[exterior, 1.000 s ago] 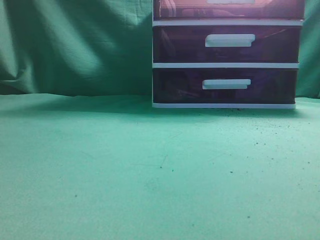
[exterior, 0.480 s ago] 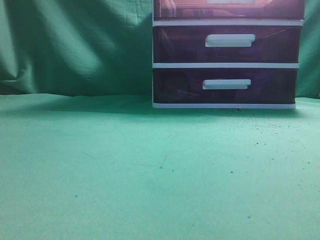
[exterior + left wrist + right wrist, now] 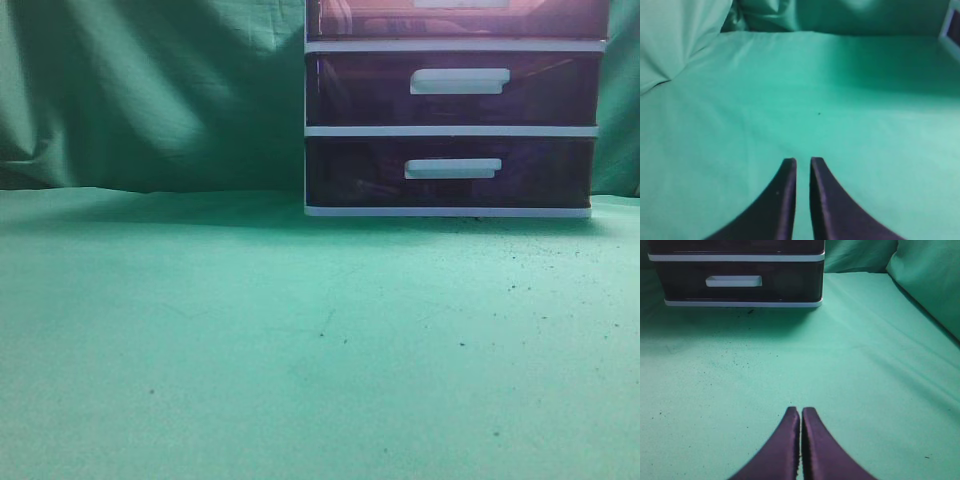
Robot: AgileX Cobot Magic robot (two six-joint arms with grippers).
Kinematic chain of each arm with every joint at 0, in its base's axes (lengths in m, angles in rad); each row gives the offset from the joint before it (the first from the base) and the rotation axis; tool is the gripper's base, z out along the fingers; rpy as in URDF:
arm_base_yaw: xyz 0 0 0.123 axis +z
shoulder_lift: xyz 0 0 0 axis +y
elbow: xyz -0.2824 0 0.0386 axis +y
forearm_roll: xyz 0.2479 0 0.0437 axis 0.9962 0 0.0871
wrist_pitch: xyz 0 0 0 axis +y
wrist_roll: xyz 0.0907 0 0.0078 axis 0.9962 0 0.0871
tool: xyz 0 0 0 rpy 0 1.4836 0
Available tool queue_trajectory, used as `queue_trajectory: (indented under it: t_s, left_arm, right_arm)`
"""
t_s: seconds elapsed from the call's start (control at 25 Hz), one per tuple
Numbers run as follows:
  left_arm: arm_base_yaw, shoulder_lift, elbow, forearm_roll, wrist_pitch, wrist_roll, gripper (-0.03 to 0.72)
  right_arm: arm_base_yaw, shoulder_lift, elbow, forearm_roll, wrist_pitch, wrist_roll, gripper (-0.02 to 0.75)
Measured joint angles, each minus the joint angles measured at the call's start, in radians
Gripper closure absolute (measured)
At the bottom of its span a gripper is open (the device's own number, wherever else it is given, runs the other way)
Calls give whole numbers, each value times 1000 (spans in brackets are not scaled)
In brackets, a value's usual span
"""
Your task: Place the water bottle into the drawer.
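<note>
The reddish-maroon drawer (image 3: 540, 20) is the top one of the white-framed cabinet (image 3: 450, 130) at the back right, cut off by the top edge of the exterior view. It sits flush with the frame. A pale glint (image 3: 338, 14) shows through its left end; I cannot tell what it is. No water bottle is clearly in view. My left gripper (image 3: 802, 161) hangs over bare green cloth, jaws nearly together and empty. My right gripper (image 3: 801, 410) is shut and empty, over the cloth in front of the cabinet. Neither gripper shows in the exterior view.
Two darker purple drawers with white handles (image 3: 460, 80) (image 3: 452, 168) sit below, closed; the lower one shows in the right wrist view (image 3: 735, 281). Green cloth (image 3: 300, 330) covers the table and hangs behind. A cabinet corner (image 3: 952, 27) shows at the left wrist view's right edge.
</note>
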Motion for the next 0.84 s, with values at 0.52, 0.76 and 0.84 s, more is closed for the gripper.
queue_trajectory:
  t_s: [0.52,0.76,0.84]
  left_arm:
    - [0,0,0,17,69,0,624]
    - [0,0,0,17,70,0,624]
    - [0,0,0,17,72,0,624]
  right_arm:
    - [0,0,0,0,0,0,738]
    - [0,0,0,0,0,0,738]
    - [0,0,0,0,0,0,738]
